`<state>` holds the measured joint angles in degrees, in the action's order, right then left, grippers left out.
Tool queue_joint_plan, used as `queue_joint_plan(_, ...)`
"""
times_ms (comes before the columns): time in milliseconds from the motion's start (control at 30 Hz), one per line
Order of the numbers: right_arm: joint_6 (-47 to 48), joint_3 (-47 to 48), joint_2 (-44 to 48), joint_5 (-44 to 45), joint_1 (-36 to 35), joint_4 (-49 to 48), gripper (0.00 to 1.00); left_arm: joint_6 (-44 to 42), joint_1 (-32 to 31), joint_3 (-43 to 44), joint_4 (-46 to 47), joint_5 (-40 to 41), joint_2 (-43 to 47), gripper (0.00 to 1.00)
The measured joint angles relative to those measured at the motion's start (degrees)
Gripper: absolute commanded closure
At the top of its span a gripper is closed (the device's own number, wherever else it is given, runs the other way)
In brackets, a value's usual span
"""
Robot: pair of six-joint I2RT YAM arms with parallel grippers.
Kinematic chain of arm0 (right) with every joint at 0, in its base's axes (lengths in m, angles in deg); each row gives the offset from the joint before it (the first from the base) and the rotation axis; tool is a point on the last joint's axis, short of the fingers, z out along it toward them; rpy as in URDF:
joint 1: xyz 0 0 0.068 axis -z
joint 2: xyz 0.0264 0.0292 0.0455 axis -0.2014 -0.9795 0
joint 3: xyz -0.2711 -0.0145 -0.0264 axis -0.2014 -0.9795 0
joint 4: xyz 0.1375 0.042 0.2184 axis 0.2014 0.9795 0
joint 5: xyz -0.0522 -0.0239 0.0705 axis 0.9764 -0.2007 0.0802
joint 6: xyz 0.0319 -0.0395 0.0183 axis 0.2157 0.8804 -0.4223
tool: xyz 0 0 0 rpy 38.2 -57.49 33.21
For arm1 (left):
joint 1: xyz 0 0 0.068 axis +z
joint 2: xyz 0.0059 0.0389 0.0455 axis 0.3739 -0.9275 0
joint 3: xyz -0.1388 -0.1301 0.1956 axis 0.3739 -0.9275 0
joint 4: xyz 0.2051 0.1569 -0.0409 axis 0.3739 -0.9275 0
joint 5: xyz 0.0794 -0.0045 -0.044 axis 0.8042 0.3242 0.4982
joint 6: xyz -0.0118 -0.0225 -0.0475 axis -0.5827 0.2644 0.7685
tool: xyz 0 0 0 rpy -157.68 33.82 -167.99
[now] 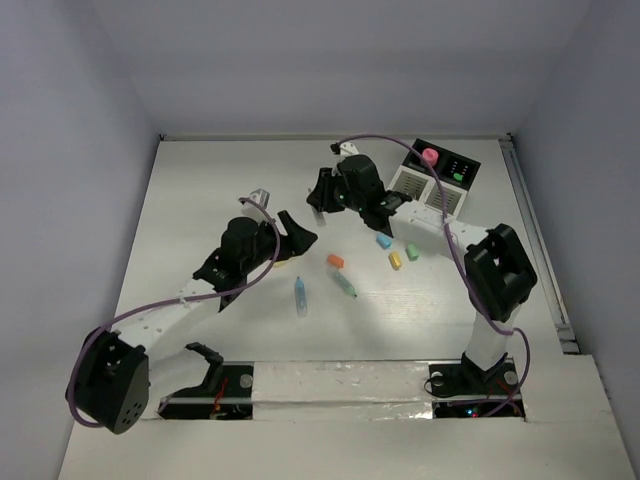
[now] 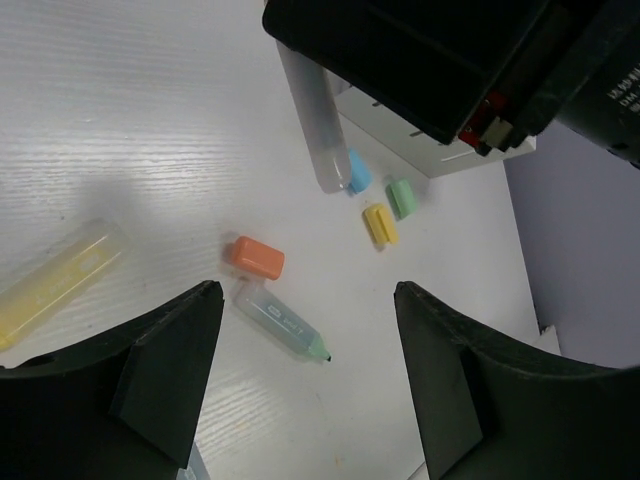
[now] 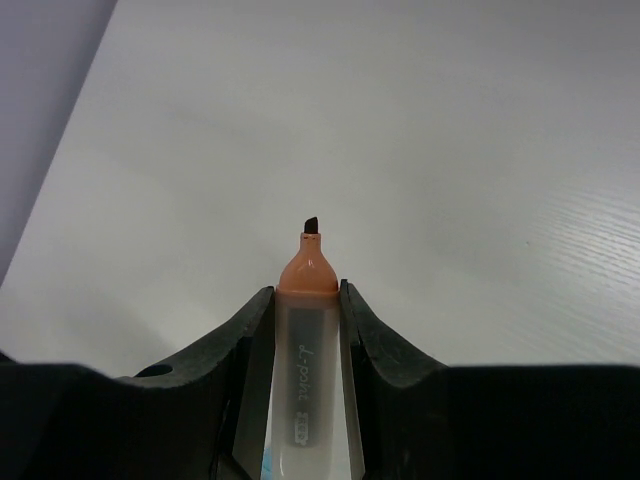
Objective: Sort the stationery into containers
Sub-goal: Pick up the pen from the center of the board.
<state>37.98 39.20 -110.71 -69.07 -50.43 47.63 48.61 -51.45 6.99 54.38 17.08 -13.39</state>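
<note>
above white table (image 1: 200, 200) | left gripper (image 2: 305, 295): jaws apart, empty, near orange plastic cap (image 2: 254, 257) | right gripper (image 3: 306, 295): clamped on uncapped orange-tipped translucent pen (image 3: 305, 400)

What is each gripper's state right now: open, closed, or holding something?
Left gripper: open, holding nothing.
Right gripper: closed on an uncapped orange highlighter.

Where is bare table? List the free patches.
Bare: far left corner of the table, beyond the left arm; also the patch between the green-tipped pen and right arm. Crowded: loose caps beside the white box.
</note>
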Motion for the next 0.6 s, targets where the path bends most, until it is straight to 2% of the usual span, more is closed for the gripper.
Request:
queue_joint_plan(267, -1.55, -3.04, 0.48, -0.02, -2.58, -2.95, 0.89, 1.18, 0.0, 0.57, 7.39, -1.4, -6.25, 0.38)
queue_joint_plan(600, -3.56, -4.94, 1.44, -0.31, -3.54, -5.64, 0.88, 1.73, -0.13, 1.6, 12.44, -0.66, -8.72, 0.51)
